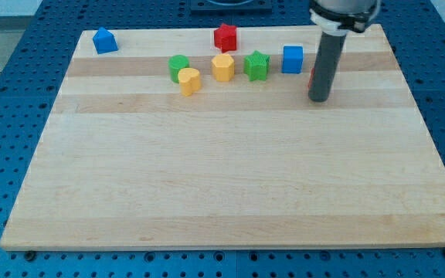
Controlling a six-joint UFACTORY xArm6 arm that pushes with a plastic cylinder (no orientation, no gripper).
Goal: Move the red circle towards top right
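The red circle [312, 75] is almost wholly hidden behind my rod; only a thin red sliver shows at the rod's left edge, right of the blue cube [293, 59]. My tip [320, 99] rests on the board at the view's upper right, just in front of the red circle and touching or nearly touching it.
Along the top of the wooden board [230, 177] sit a blue house-shaped block [104, 40], a red star-like block [225, 36], a green block [178, 66], a yellow heart-like block [188, 80], a yellow hexagon [222, 67] and a green star-like block [256, 66].
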